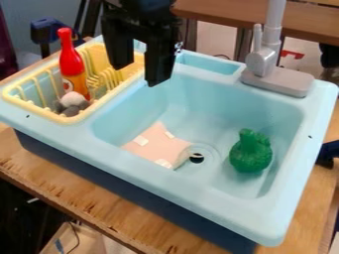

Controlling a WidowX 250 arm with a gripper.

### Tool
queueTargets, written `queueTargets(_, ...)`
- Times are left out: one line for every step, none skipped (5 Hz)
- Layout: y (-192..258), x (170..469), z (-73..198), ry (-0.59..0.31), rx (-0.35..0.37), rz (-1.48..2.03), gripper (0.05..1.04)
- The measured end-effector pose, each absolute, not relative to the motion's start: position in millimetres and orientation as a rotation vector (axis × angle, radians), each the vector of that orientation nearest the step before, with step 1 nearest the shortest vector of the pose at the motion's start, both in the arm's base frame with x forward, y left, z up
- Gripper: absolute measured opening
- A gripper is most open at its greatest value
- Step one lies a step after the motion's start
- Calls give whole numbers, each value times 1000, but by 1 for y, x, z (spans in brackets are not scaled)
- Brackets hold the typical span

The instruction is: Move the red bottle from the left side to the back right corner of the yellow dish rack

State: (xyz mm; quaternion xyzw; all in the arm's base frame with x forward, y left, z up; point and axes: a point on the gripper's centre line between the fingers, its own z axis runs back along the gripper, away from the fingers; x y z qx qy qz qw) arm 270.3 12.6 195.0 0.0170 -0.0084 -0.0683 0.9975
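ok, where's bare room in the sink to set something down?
Basin floor, behind the pink piece and green toy pepper, faucet side. Front rim's bare too, but narrow. Crowded: rack's near end, with red bottle and grey-white item. Gripper hangs around the rack's basin side; I'd keep hands out.

Hangs down at the top edge, left of centre, on a black arm [142, 7]. Points the black gripper [139, 75] downward — holds both fingers [160, 58] parted, a clear gap between them — and shows one fingertip lower in view than the other.
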Motion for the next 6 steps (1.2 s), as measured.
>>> queueTargets(12, 270, 188, 10, 25, -138, 1001)
queueTargets(29, 282, 213, -27, -34, -145, 1001)
queueTargets(64, 287, 234, -82, -9, -142, 1001)
queueTargets(98, 287, 247, -96, 46, -99, 1001)
queueTargets(127, 289, 251, -93, 95, -32, 1001)
queueTargets(141, 297, 236, -60, 109, -33, 1001)
